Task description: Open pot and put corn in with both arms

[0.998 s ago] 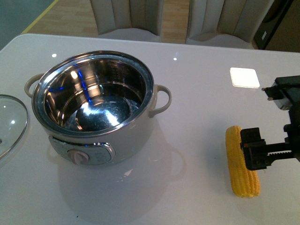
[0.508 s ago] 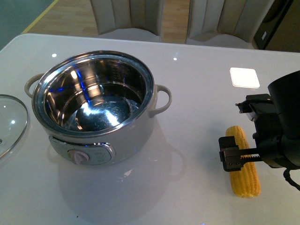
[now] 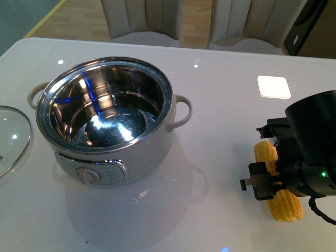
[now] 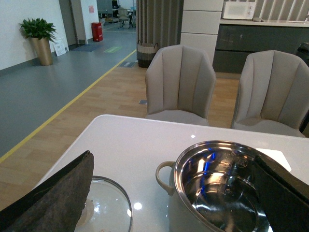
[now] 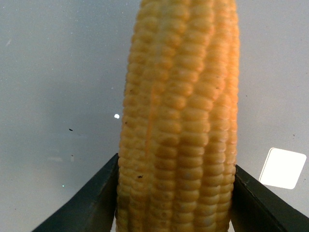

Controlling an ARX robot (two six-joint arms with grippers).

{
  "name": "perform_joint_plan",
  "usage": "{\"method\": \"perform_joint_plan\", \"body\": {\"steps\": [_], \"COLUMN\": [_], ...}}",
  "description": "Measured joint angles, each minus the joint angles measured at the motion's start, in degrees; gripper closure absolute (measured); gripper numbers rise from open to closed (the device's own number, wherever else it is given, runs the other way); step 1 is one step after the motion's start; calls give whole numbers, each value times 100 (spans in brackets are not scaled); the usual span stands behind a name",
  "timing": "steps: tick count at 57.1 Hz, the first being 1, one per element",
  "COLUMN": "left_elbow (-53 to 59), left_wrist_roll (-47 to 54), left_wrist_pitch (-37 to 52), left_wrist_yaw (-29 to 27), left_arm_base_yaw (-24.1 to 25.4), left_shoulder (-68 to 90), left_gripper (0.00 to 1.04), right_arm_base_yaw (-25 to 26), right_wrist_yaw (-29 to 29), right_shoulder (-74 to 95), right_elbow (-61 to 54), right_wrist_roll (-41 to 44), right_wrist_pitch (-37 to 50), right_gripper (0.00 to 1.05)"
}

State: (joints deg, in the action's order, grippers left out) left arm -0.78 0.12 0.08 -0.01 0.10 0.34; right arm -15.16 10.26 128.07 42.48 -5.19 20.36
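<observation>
1. The corn (image 3: 286, 205) lies on the white table (image 3: 220, 105) at the robot's right, well apart from the pot, with one end pointing away from the robot and the other toward it.
2. The right gripper (image 3: 269, 181) sits across the ear's middle. In the right wrist view its two black fingers (image 5: 94, 203) press against opposite sides of the corn (image 5: 178, 121), so the claw is closed on it. Whether the ear has left the tabletop is hard to judge from these angles.
3. The pot (image 3: 149, 155) stands open at the left of the table, steel interior bare, knob panel facing the robot.
4. The glass lid (image 3: 10, 136) rests flat on the table just beside the pot, on its left.
5. The left gripper (image 4: 171, 162) appears only in its own wrist view, jaws spread wide and holding nothing, with lid and pot beyond it.
6. A bright white square (image 3: 273, 86) shows on the table beyond the corn.
7. Two grey chairs (image 4: 179, 82) stand behind the table.
</observation>
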Motion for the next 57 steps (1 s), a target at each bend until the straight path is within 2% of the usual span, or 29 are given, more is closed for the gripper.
{"method": "perform_joint_plan", "body": {"steps": [9,17,21,42,57], "left_elbow": [0,0,0,0,0], "left_wrist_roll": [0,0,0,0,0], "left_wrist_pitch": [0,0,0,0,0], "left_wrist_yaw": [0,0,0,0,0], "left_arm_base_yaw": [0,0,0,0,0], "left_shoulder": [0,0,0,0,0], "left_gripper": [7,7,7,7,7], "right_arm_base_yaw": [9,76,177,188,-389], "right_wrist_yaw": [-90,-269,-564,-1510,-1628], "right_shoulder": [-76,-352,-756,-2494,-3036], "right_elbow": [-15,-122,-210,-125,455], "right_wrist_roll": [0,-2,-94,-1104,-1845], "right_wrist_pitch": [-59,-96,-153,-896,-1300], "right_gripper": [66,74,78,82,82]}}
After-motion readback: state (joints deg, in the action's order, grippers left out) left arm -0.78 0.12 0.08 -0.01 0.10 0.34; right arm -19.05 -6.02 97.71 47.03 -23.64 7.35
